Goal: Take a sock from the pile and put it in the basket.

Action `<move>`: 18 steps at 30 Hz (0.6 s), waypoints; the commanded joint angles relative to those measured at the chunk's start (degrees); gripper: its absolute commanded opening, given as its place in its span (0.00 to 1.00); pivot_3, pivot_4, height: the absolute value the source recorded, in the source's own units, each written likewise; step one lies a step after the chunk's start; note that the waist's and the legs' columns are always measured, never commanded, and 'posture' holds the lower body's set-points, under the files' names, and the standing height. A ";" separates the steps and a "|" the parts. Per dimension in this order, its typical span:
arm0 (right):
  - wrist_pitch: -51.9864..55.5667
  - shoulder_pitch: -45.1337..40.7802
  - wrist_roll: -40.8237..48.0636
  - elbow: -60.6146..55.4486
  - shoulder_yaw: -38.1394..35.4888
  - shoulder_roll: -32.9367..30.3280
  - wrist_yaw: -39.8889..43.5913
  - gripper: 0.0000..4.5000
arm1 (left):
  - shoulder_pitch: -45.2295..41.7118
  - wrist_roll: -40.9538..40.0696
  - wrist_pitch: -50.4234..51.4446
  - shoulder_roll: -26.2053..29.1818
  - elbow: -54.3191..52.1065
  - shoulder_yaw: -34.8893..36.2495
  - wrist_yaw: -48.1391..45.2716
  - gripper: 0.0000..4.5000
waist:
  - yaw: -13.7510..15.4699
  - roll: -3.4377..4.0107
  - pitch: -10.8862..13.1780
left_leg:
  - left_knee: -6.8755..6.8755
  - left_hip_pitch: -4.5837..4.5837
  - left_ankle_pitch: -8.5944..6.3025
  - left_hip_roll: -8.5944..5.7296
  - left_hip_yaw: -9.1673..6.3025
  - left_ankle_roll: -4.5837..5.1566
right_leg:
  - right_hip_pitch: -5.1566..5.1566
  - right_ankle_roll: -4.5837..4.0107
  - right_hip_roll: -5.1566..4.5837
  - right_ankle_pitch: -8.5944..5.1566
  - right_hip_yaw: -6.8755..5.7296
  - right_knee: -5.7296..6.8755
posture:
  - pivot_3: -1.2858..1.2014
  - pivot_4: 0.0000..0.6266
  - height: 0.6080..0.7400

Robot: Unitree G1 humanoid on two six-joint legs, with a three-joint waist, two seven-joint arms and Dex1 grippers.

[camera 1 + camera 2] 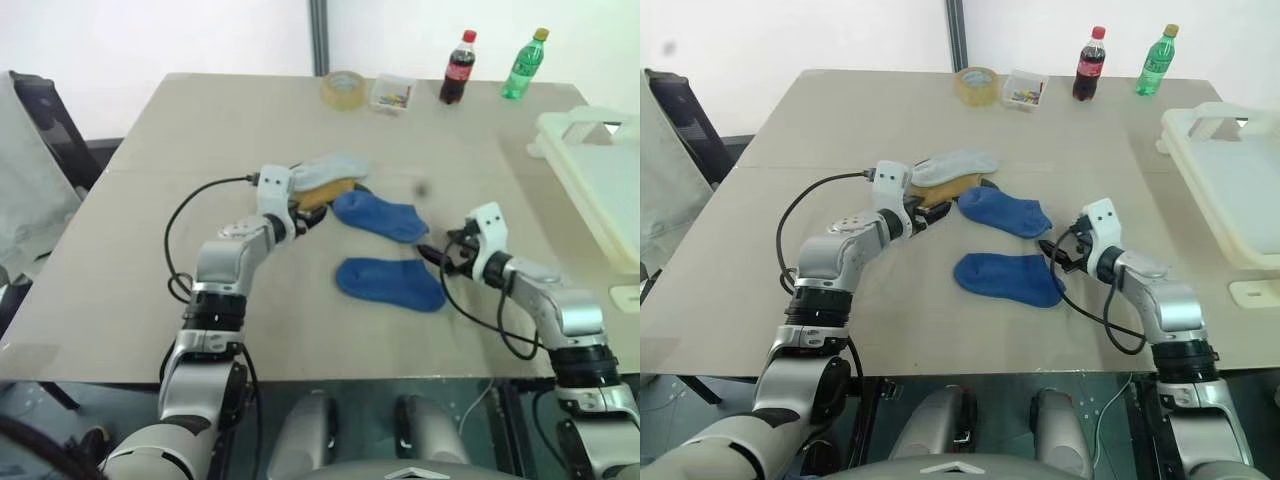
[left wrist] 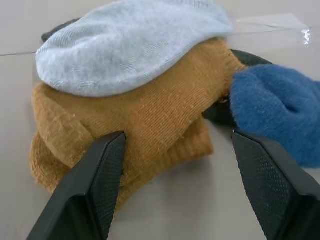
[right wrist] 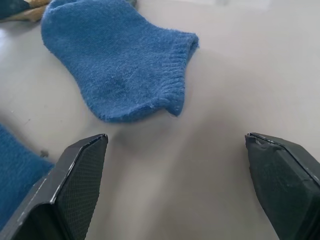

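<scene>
Beige worktop [image 1: 150, 230] carries everything, with a cream-white basket [image 1: 600, 190] at its right edge, well apart from the socks.

Near the middle sits the pile [image 1: 325, 180]: a pale grey sock [image 2: 130, 42] lies on top of a mustard sock [image 2: 150, 130], with something dark underneath. Two blue socks lie loose just beside it, the far blue sock [image 1: 380, 215] touching the pile and the near blue sock [image 1: 390, 283] a little closer to the robot.

Left claw [image 1: 305, 212] is released, its black fingers [image 2: 100, 180] spread wide at the near edge of the pile; one fingertip rests against the mustard sock and nothing is gripped. Right claw [image 1: 440, 255] is also released, jaws wide, hovering low at the right end of the blue socks, with the far blue sock's cuff ahead of it and nothing between its fingers [image 3: 75, 180].

At the far edge stand a tape roll [image 1: 343, 88], a small clear box [image 1: 392, 93], a cola bottle [image 1: 458, 68] and a green bottle [image 1: 524, 64].

By the look of it, this is the reaching step: no sock is taken yet. Next, one claw would need to move onto a sock, clench on it, lift, then carry it right to the basket.
</scene>
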 commanded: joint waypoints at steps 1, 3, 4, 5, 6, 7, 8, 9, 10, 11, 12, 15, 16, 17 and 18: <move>0.85 -1.57 -1.09 1.07 0.06 0.21 -0.92 0.99 | -0.62 0.50 -1.11 -0.50 0.25 -0.54 0.29 0.82 | 0.03 0.00 0.00 | 0.00 0.00 0.00 0.00 -0.01 0.00 | 0.00 0.00 0.00 0.00 -0.01 0.00 | 0.52 0.24 1.00; 1.26 -1.84 -1.52 1.43 -0.09 0.36 -1.41 0.99 | -0.40 0.67 -1.29 -0.72 0.48 -0.76 0.10 0.82 | 0.13 0.00 0.00 | 0.00 0.00 0.01 0.00 -0.01 -0.01 | 0.01 0.00 0.00 0.00 -0.02 0.00 | 0.52 0.24 1.00; 1.44 -1.85 -1.62 1.40 -0.25 0.47 -1.58 0.99 | -0.28 0.71 -1.30 -0.79 0.57 -0.93 -0.03 0.82 | 0.12 0.00 0.00 | 0.00 0.00 0.01 0.00 -0.01 -0.01 | 0.01 0.00 -0.01 0.00 -0.02 0.00 | 0.52 0.24 1.00; 1.50 -1.85 -1.67 1.33 -0.39 0.61 -1.68 0.99 | -0.17 0.81 -1.36 -0.76 0.68 -1.24 -0.28 0.82 | 0.12 0.00 -0.01 | 0.00 0.00 0.00 0.00 -0.01 -0.01 | 0.01 0.00 -0.01 0.00 -0.01 0.00 | 0.52 0.24 1.00; 1.62 -1.86 -1.65 1.19 -0.52 0.82 -1.82 0.99 | -0.09 0.92 -1.39 -0.69 0.79 -1.59 -0.56 0.82 | 0.12 0.00 -0.01 | 0.00 0.00 0.00 0.00 -0.01 -0.01 | 0.01 0.00 -0.02 0.00 -0.01 0.00 | 0.52 0.24 1.00; 2.00 -1.83 -1.20 0.77 -0.82 1.41 -2.08 0.99 | -0.04 1.08 -1.50 -0.60 0.96 -1.91 -0.79 0.82 | 0.12 0.01 -0.01 | 0.00 0.00 0.00 0.00 -0.01 0.00 | 0.02 0.00 -0.02 0.00 -0.01 0.00 | 0.52 0.24 1.00; 2.84 -1.77 -0.52 0.24 -1.23 2.19 -2.53 0.99 | -0.07 1.34 -1.72 -0.48 1.24 -2.22 -0.94 0.82 | 0.13 0.00 -0.01 | 0.00 0.01 0.00 0.00 -0.01 0.00 | 0.02 0.00 -0.02 0.00 -0.01 0.00 | 0.52 0.24 1.00; 3.62 -1.64 -0.03 -0.27 -1.52 2.77 -2.92 0.99 | -0.08 1.50 -1.82 -0.42 1.36 -2.38 -0.99 0.82 | 0.10 0.01 -0.02 | 0.00 0.02 0.00 0.00 -0.02 0.00 | 0.03 0.00 -0.02 0.00 -0.01 0.00 | 0.52 0.24 1.00; 4.02 -1.51 0.07 -0.59 -1.63 3.15 -3.14 0.99 | -0.12 1.62 -1.88 -0.43 1.44 -2.42 -1.01 0.82 | 0.08 0.02 -0.03 | 0.00 0.03 0.00 0.00 -0.01 0.01 | 0.03 0.00 -0.01 0.00 -0.01 0.01 | 0.52 0.24 1.00; 4.02 -1.38 -0.04 -0.69 -1.66 3.52 -3.34 0.99 | -0.22 1.67 -1.91 -0.47 1.55 -2.41 -1.05 0.82 | 0.06 0.02 -0.03 | 0.00 0.04 0.00 0.01 -0.01 0.01 | 0.03 0.00 -0.01 0.00 -0.01 0.02 | 0.52 0.24 1.00; 4.48 -1.45 0.89 -0.74 -2.69 4.71 -3.97 0.99 | -0.37 1.69 -1.91 -0.55 1.66 -2.43 -1.11 0.82 | 0.05 0.02 -0.03 | 0.00 0.04 -0.01 0.02 -0.02 0.01 | 0.03 0.00 -0.01 0.00 -0.01 0.02 | 0.52 0.24 1.00; 6.54 -1.61 3.25 -1.67 -5.07 6.73 -4.90 0.99 | -0.67 1.87 -2.03 -0.67 1.98 -2.55 -1.40 0.82 | 0.08 0.02 -0.03 | 0.00 0.04 -0.01 0.05 -0.02 0.01 | 0.03 0.00 -0.01 0.00 -0.01 0.03 | 0.52 0.24 1.00; 6.93 -1.59 3.36 -1.85 -5.34 6.79 -5.00 0.99 | -0.71 1.93 -2.11 -0.68 2.10 -2.56 -1.47 0.82 | 0.09 0.02 -0.03 | 0.00 0.04 -0.01 0.05 -0.02 0.01 | 0.03 0.00 -0.01 0.00 -0.01 0.03 | 0.52 0.24 1.00; 7.04 -1.59 3.29 -1.80 -5.44 6.70 -5.02 0.99 | -0.76 1.99 -2.21 -0.71 2.28 -2.60 -1.55 0.82 | 0.10 0.03 -0.03 | 0.00 0.04 -0.01 0.06 -0.02 0.01 | 0.03 0.00 -0.01 0.00 -0.01 0.02 | 0.52 0.24 1.00; 7.04 -1.60 3.20 -1.64 -5.45 6.56 -5.03 0.88 | -0.79 2.04 -2.31 -0.77 2.42 -2.66 -1.60 0.82 | 0.10 0.03 -0.03 | 0.00 0.04 -0.01 0.05 -0.02 0.01 | 0.03 0.00 -0.03 0.00 -0.01 0.02 | 0.52 0.24 1.00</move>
